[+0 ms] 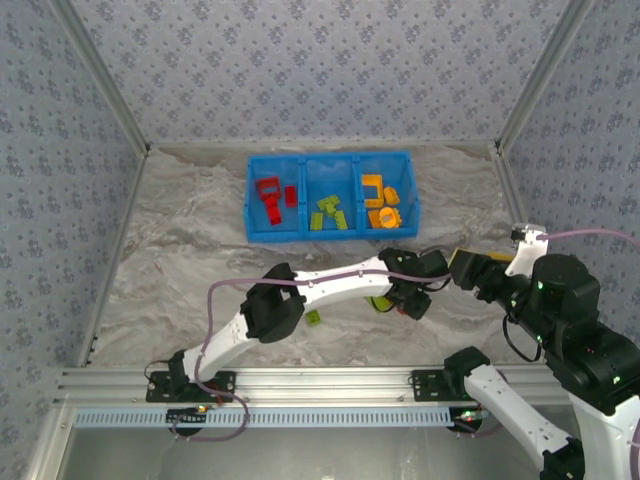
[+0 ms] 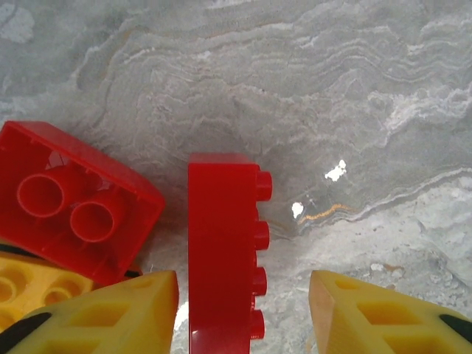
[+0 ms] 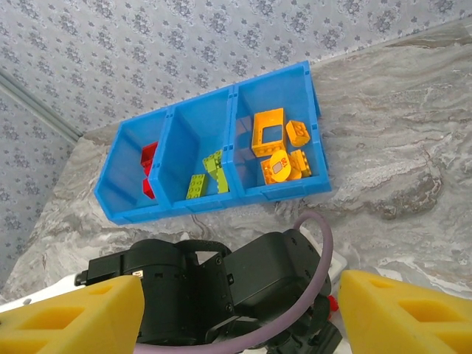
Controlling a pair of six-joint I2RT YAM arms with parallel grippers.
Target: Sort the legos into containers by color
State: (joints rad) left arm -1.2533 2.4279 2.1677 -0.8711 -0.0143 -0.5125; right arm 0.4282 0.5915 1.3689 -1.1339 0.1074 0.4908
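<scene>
- The left fingers point(image 2: 110, 317) are spread, with a red brick point(image 2: 221, 251) standing on edge between them on the table point(image 2: 332, 88); nothing is pinched yet.
- The brick sits off-centre. It is just beside the finger at the picture's left, with a clear gap to the other finger, which its studs face.
- To do the grasp well, I would shift the fingers so the brick is midway between them. Both pads would then meet it together, and it should not be shoved or tipped.
- Closing slowly seems wise, since one pad will land on studs and the contact may be uneven.
- A second red brick point(image 2: 74, 195), hollow side up, lies just outside the near finger, with a yellow brick point(image 2: 26, 287) under its edge. Keep that finger from catching them on the way down.
- The right fingers point(image 3: 74, 317) are spread wide and hold nothing.
- The blue bin point(image 3: 221, 200) lies well beyond their tips. Its red compartment point(image 3: 131, 158), at the end that holds red pieces, is where this brick should go.
</scene>
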